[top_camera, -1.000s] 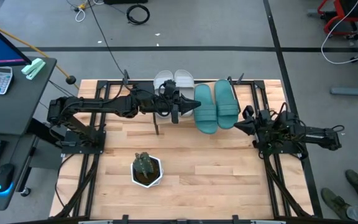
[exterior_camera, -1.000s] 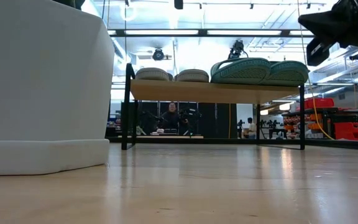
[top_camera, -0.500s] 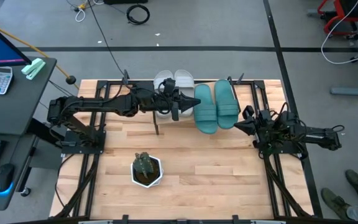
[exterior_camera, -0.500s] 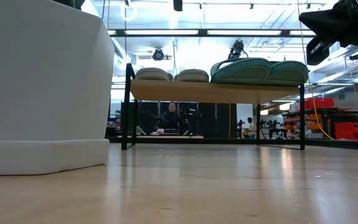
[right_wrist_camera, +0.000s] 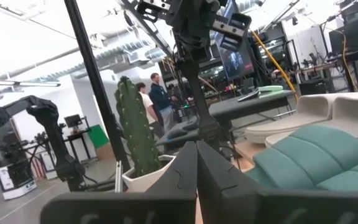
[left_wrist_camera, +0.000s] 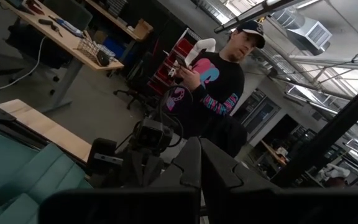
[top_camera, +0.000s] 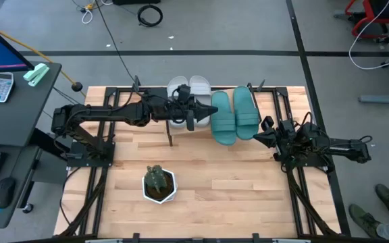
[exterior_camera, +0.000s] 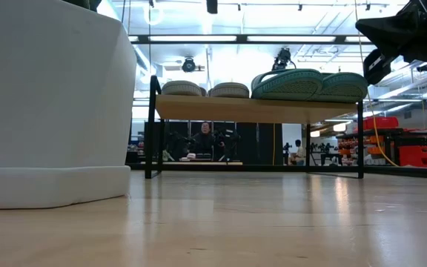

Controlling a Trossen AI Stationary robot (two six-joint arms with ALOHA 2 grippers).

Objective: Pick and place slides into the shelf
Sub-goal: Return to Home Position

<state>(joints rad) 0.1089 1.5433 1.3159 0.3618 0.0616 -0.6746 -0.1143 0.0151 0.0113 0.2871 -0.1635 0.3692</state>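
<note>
- High view: the left gripper (top_camera: 192, 116) hung over the grey slides (top_camera: 190, 86) at upper centre. Withdrawing it low could probably snag one and drag it off. The right gripper (top_camera: 263, 133) sat near the teal slides (top_camera: 235, 115), centre right.
- Low view: all four slides rested on the shelf (exterior_camera: 258, 109), grey left, teal right.
- Left wrist view: the fingers (left_wrist_camera: 191, 169) were pressed together, gripping nothing.
- Right wrist view: the fingers (right_wrist_camera: 183, 169) were likewise closed and empty, a teal slide close by.

light grey slides (top_camera: 200, 84) | teal slides (top_camera: 236, 115) | shelf (exterior_camera: 258, 109) pale wood (black legs)
</note>
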